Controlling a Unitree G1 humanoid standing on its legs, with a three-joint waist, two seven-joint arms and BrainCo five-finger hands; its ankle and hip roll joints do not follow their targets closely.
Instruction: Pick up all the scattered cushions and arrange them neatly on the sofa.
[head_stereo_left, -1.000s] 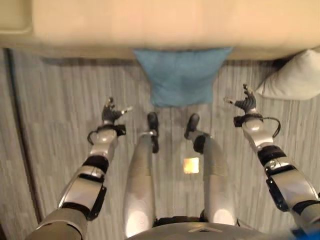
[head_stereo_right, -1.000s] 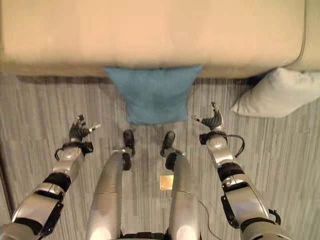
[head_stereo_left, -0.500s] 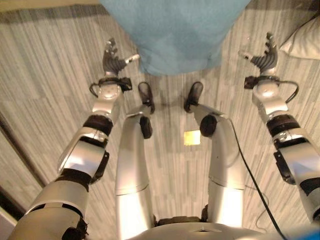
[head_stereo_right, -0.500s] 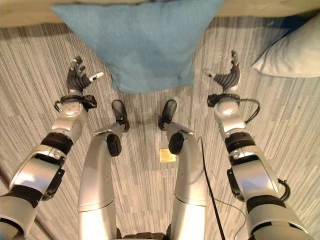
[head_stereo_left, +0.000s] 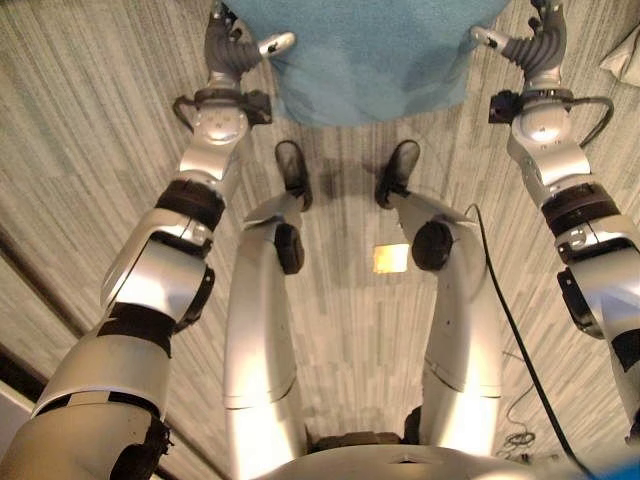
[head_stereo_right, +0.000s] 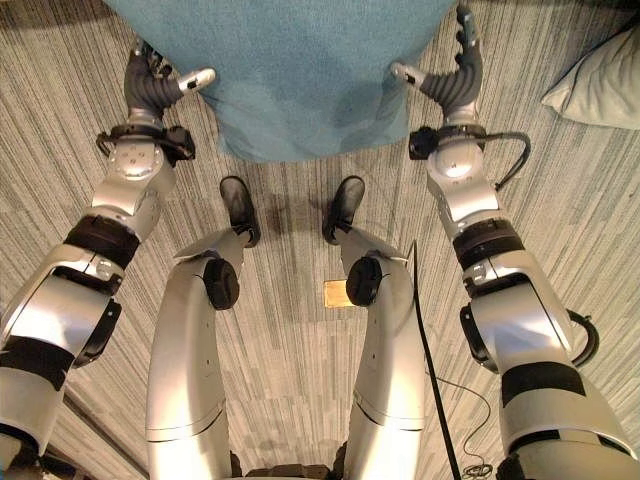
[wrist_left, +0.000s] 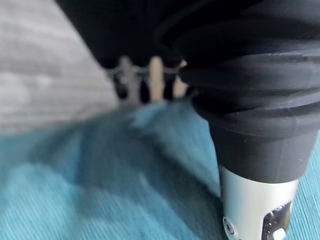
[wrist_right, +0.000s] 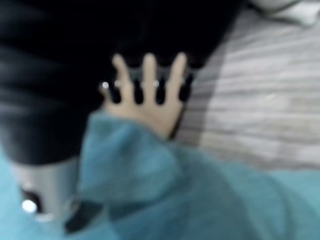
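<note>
No text, label, brand, number or sign can be read anywhere. The small yellowish square (head_stereo_left: 390, 258) on the striped floor (head_stereo_left: 90, 150) looks blank at this distance, and nothing is printed on the blue cushion (head_stereo_right: 300, 70) or on the pale cushion (head_stereo_right: 600, 85) off to the right.

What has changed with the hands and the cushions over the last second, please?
The camera has tipped down and closer, so the whole picture shifted. Both hands have closed in on the blue cushion: the left hand and right hand, earlier out to its sides with a gap, now sit at its edges, fingers open, thumbs over the fabric. The blue cushion and the white cushion remain on the floor.
</note>
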